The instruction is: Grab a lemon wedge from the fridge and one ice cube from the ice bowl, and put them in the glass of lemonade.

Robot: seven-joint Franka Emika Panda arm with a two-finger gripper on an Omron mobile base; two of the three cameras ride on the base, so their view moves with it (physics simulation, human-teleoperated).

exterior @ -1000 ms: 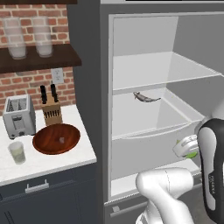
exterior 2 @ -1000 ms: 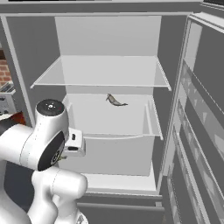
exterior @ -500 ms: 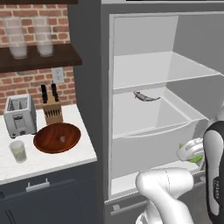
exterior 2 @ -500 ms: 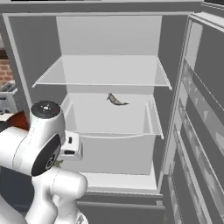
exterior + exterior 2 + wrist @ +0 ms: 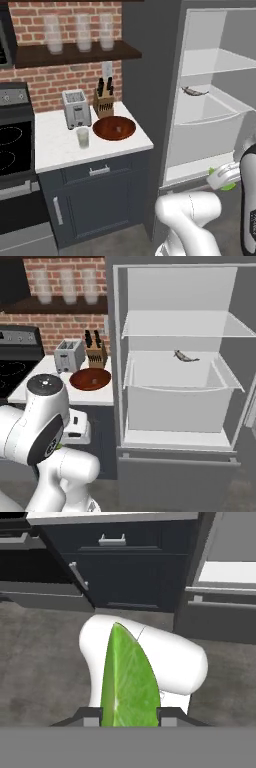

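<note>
Base has swung leftward since a second ago; the gripper [image 5: 129, 716] is clamping the bright green lemon wedge [image 5: 128, 682], while the small clear glass of lemonade [image 5: 83, 137] is sitting well away to its left.

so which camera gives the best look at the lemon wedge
The hand view: the lemon wedge stands large between the hand's fingertips. The left base view shows a green sliver; the right base view barely hints at it.

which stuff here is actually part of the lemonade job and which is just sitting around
Part of the job:
- bright yellow-green lemon wedge, held in the gripper
- open dark grey fridge
- wide reddish-brown wooden ice bowl
- small clear glass of lemonade

Just lying about:
- silver toaster
- wooden knife block
- frosted glasses on the shelf
- small dark fish in the fridge
</note>
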